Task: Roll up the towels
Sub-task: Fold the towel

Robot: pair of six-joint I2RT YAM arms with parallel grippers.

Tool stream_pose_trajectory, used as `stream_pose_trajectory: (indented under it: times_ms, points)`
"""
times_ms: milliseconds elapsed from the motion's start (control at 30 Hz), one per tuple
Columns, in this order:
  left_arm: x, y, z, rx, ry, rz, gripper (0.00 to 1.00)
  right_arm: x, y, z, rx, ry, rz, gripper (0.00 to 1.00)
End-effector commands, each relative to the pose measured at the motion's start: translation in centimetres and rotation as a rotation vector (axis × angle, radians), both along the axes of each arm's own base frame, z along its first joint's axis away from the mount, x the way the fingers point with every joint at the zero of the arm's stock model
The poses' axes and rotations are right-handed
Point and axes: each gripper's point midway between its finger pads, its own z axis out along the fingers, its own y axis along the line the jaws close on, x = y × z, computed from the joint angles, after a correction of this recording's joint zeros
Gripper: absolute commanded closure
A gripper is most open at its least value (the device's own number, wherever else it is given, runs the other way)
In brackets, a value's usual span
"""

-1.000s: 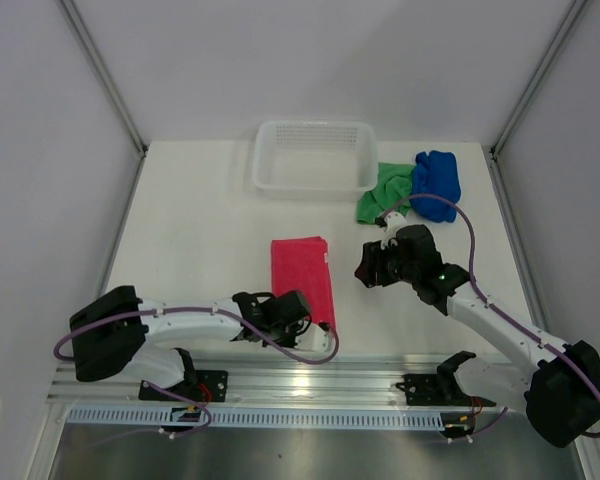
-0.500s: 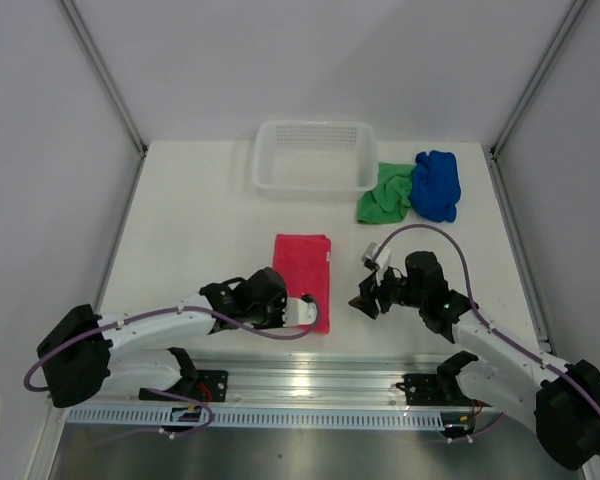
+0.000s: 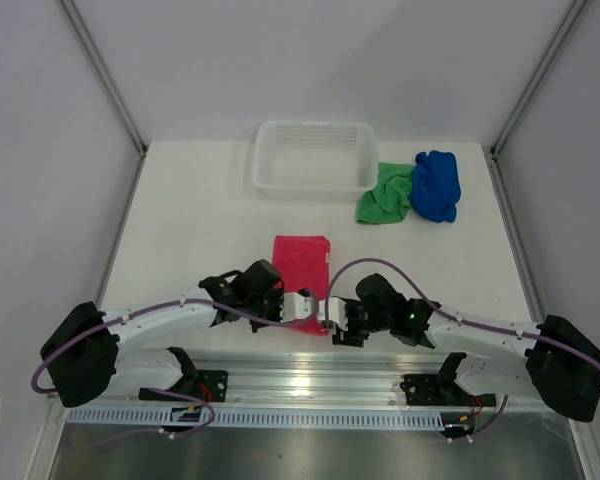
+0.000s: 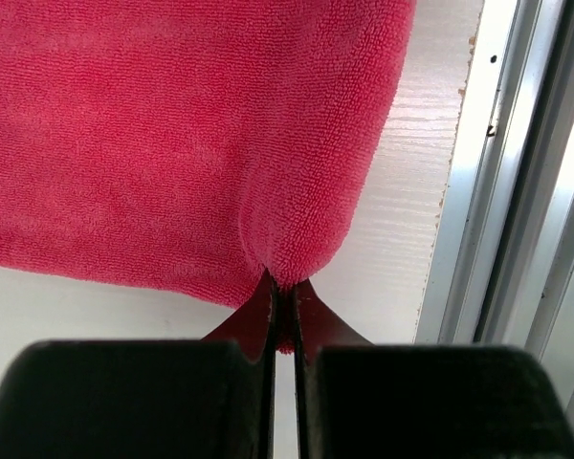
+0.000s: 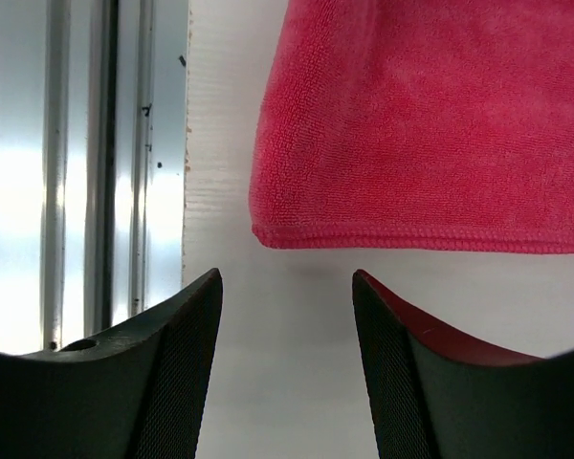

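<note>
The left gripper [image 4: 282, 287] pinches the pink towel [image 4: 172, 124]; right gripper [image 5: 285, 282] gapes, seemingly beside it.

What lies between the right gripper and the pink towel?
Only bare table separates the right gripper from the pink towel, as the right wrist view shows.
</note>
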Motion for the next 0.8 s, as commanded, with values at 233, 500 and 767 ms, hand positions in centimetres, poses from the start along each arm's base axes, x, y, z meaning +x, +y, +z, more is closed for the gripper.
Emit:
stream_pose_trajectory:
  times_ms: [233,500,767]
  points:
    - [0.6,-1.8,1.8,-0.083,0.043,0.030,0.98,2.6,3.6,0.6,0.027,-0.134,0.002,0.41]
    - [1.1,-2.0,2.3,-0.124,0.078,0.088,0.99,2.1,2.6,2.3,0.040,-0.055,-0.103,0.42]
    - [1.6,-1.4,2.5,-0.181,0.116,0.112,0.99,-0.1,1.3,7.2,0.361,-0.072,-0.137,0.39]
